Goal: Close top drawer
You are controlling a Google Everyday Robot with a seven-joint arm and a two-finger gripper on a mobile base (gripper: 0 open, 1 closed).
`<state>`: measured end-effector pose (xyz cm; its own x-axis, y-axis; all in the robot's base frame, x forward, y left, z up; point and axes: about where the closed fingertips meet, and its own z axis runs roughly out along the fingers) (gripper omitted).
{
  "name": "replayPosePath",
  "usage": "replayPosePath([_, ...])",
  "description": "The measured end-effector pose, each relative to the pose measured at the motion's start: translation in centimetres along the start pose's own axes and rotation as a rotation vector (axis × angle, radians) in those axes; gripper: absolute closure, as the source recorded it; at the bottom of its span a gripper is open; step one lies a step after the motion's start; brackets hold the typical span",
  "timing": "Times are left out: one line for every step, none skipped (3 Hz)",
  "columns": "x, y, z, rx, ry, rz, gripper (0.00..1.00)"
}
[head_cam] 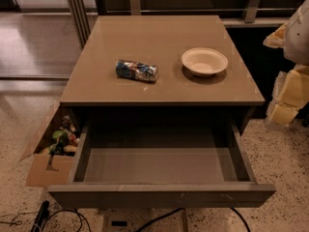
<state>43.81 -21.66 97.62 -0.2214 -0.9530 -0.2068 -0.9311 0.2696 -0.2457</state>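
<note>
The top drawer (161, 193) is pulled far out of the grey-brown cabinet (159, 88) toward me. Its flat handleless front panel runs across the bottom of the view, and its plain box interior (159, 163) holds nothing. My arm comes in at the right edge, and the gripper (288, 96) hangs there beside the cabinet's right side. It is higher than the cabinet top, apart from the drawer and well right of it. Nothing shows in the gripper.
A drink can and a white bowl (204, 61) lie on the cabinet top. A cardboard box of clutter (50, 151) stands on the floor against the drawer's left side. Cables (58, 216) run under the drawer front. A railing stands behind the cabinet.
</note>
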Motion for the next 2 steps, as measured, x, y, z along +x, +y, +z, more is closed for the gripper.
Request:
replayPosePath([-0.1,0.1,-0.1,-0.002,-0.017,-0.004,0.0])
replayPosePath([0.3,1.3,1.4,-0.017,-0.032,-0.001,0.0])
